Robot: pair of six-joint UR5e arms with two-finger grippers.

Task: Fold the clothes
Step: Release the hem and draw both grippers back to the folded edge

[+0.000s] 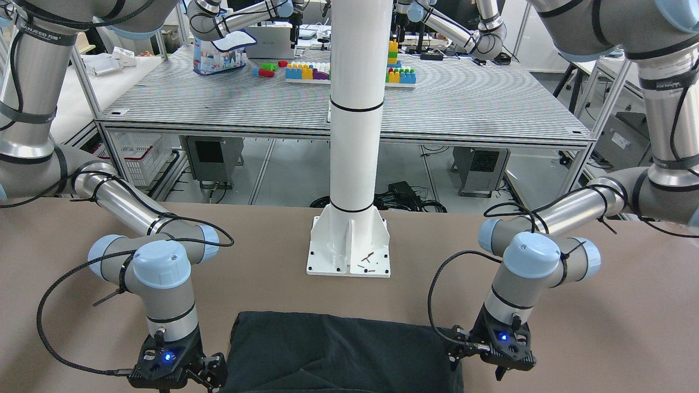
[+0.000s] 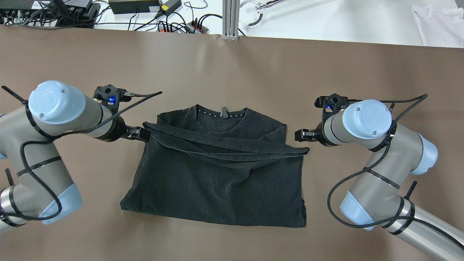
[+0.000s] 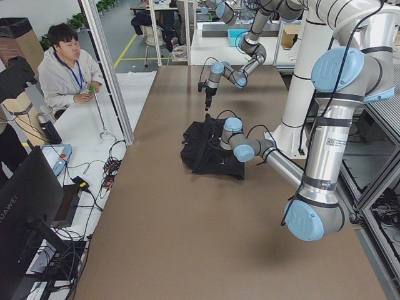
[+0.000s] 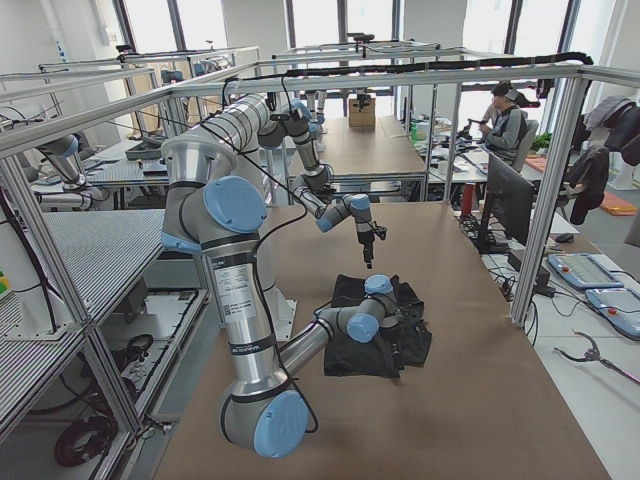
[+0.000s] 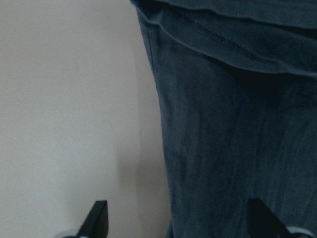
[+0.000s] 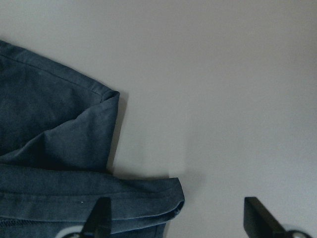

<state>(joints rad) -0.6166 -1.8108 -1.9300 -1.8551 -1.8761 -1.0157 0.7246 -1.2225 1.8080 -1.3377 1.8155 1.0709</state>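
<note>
The black garment [image 2: 217, 181] lies flat on the brown table [image 2: 232, 65], collar [image 2: 222, 112] at the far side. Its hemmed edge [image 2: 232, 148] is folded up and runs slantwise across the middle. My left gripper [image 2: 141, 133] is open at the garment's left edge, low over the table. In the left wrist view the cloth [image 5: 237, 124] fills the right half between the spread fingertips [image 5: 99, 218]. My right gripper [image 2: 301, 135] is open beside the hem's right corner, which shows in the right wrist view [image 6: 148, 198] midway between the fingertips.
The white pole's base plate [image 1: 349, 245] stands on the table's robot side, behind the garment [image 1: 333, 355]. A white garment [image 2: 440, 21] and cables [image 2: 145, 14] lie beyond the far edge. An operator [image 3: 69, 69] sits past that edge.
</note>
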